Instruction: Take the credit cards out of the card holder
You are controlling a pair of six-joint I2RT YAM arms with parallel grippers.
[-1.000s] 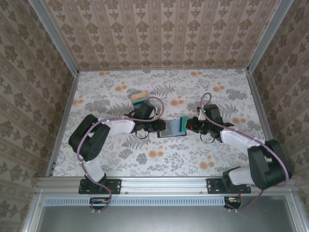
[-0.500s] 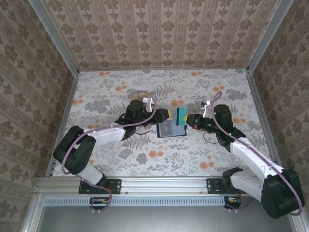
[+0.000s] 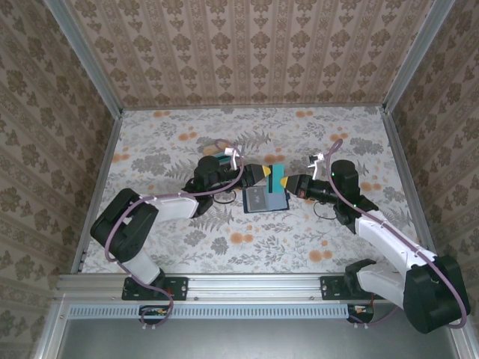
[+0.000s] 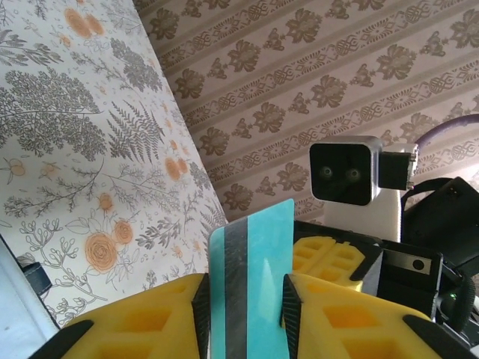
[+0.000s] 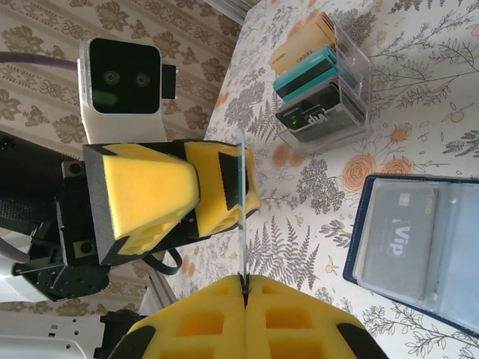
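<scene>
Teal card [image 4: 251, 273] hangs midair by the open holder [image 5: 456, 247] on the desk [image 3: 187, 239], clenched flat in R jaws, L jaws still closing around its side edges (not gripping yet). Imo R shouldn't release til L's grip is def firm, no tugging.

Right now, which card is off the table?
The striped teal card, pinched by the right gripper; the rest sit in the clear rack or the card holder.
</scene>
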